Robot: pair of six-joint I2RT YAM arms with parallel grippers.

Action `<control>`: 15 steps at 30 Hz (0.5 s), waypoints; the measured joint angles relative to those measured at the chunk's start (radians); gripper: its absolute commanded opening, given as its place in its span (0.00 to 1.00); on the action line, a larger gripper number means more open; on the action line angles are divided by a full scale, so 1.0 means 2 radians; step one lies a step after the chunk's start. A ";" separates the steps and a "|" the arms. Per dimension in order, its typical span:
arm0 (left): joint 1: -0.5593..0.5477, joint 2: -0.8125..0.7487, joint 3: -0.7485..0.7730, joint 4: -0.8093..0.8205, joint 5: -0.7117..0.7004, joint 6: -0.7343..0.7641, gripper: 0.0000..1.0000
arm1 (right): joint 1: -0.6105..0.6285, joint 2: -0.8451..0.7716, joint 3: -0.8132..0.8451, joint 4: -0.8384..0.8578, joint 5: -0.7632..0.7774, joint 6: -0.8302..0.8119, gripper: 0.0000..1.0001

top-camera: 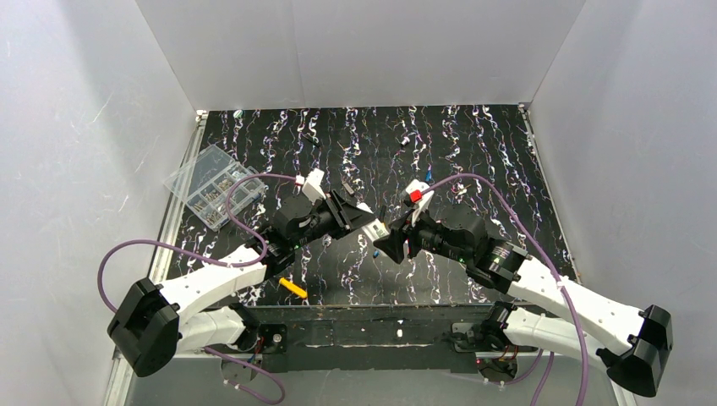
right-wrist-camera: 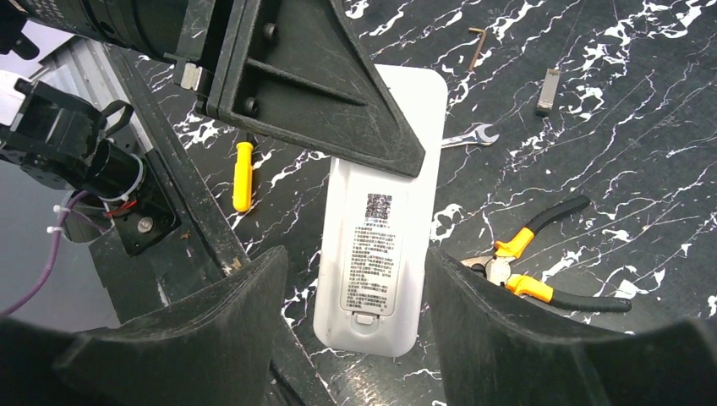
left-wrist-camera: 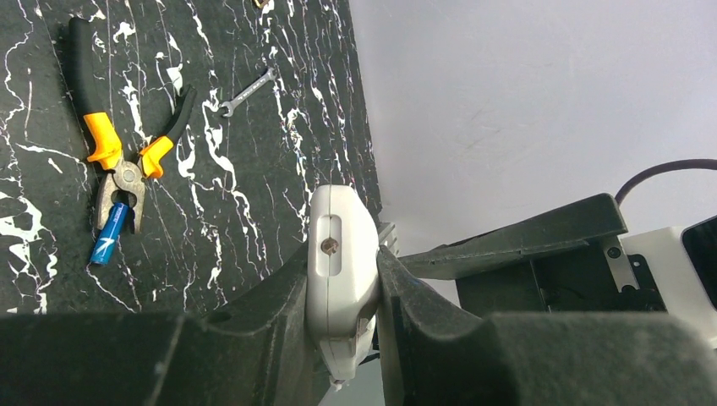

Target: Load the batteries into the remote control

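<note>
The left gripper [left-wrist-camera: 342, 283] is holding the small white rectangular plastic remote control [left-wrist-camera: 340, 222] above the black, white-veined marble counter [top-camera: 473, 144], near the counter's middle. Its jaws are pinching the handset edge-on, one on the front face and one on the back. From the right wrist camera, the remote's back is facing up, showing a printed label and a small latch near the lower end, while one black left finger [right-wrist-camera: 338, 93] is covering the upper part.

The right gripper [right-wrist-camera: 355, 262] is sitting at the remote's free end with its jaws spread, one on either side of the handset. The near-left jaw is standing clear of the plastic. Whether the other is touching it I cannot tell.

One tiny blue cylindrical battery [left-wrist-camera: 110, 235] is lying on the counter, its upper end against the metal nose of the pliers with yellow-and-black handles [left-wrist-camera: 123, 144]. A small silver open-ended wrench [left-wrist-camera: 245, 91] is lying beyond the pliers. A yellow-handled screwdriver [right-wrist-camera: 243, 173] is lying near the counter's front edge. A clear plastic compartment box [top-camera: 211, 184] is sitting at the far left.
</note>
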 measured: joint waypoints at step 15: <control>0.000 -0.001 -0.001 0.003 0.000 -0.005 0.00 | 0.000 0.034 0.000 0.019 0.008 0.018 0.79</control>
